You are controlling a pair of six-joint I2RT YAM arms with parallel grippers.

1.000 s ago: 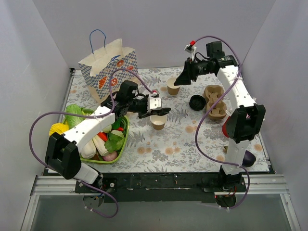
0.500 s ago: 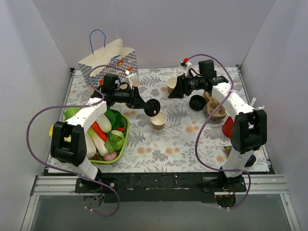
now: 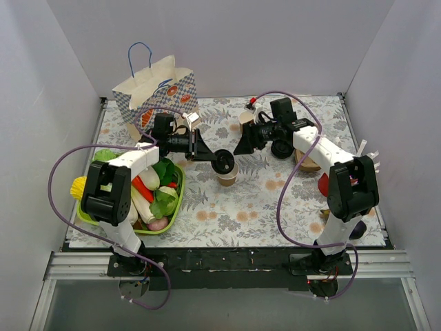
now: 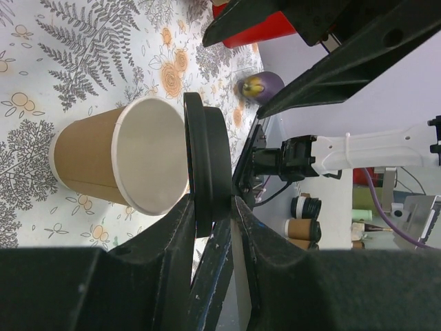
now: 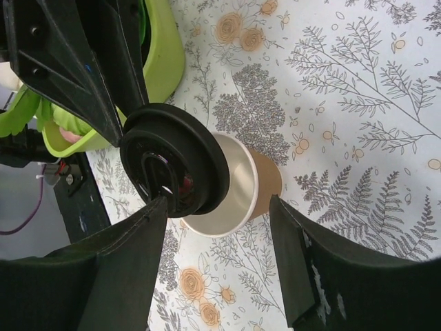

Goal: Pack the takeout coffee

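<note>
The left pincer (image 4: pixel 212 207) is clamped on the edge of the black plastic lid (image 4: pixel 205 158). It holds the lid steeply tilted, just over the open kraft paper cup (image 4: pixel 114 162) standing mid-table (image 3: pixel 275 200). The right pincer (image 5: pixel 217 207) hangs nearby, jaws apart, gripping nothing. With the cup unsteadied, a tilted lid pressed down would likely catch one rim and tip the light cup over.

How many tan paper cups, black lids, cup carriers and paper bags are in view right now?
Tan paper cups: 2, the open cup and a partly hidden cup
Black lids: 2, the gripped lid in the left pincer and the loose lid
Cardboard carrier: 1
Paper bag: 1
Total: 6
</note>
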